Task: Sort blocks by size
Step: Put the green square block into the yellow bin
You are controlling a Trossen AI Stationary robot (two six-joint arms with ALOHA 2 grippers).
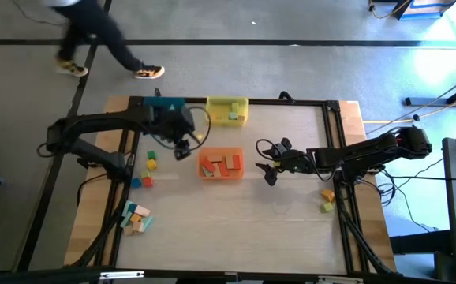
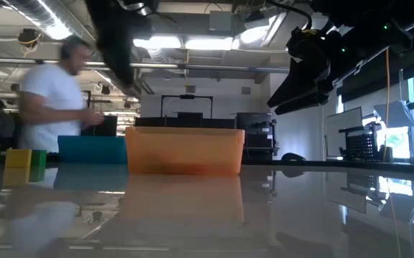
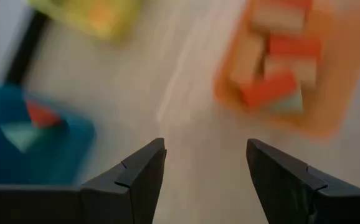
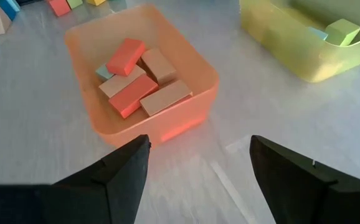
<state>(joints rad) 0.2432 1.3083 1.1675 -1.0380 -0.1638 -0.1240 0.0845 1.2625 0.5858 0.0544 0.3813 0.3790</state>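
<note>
An orange tray [image 1: 221, 165] at the table's middle holds several red and natural-wood blocks [image 4: 136, 78]. A yellow tray [image 1: 227, 110] at the far edge holds a green block [image 4: 343, 30]. A blue tray [image 1: 162, 104] at the far left holds a red and a pale block [image 3: 30, 124]. Loose blocks lie at the left [image 1: 145, 170], near left [image 1: 136, 217] and right edge [image 1: 327, 199]. My left gripper [image 1: 183, 150] is open and empty above the table between the blue and orange trays. My right gripper [image 1: 267, 163] is open and empty, just right of the orange tray.
A person [image 2: 53, 93] walks past beyond the table's far left side. Bare tabletop [image 1: 236, 221] lies on the near side of the trays. The table's dark frame rails [image 1: 334, 142] run along the left and right sides.
</note>
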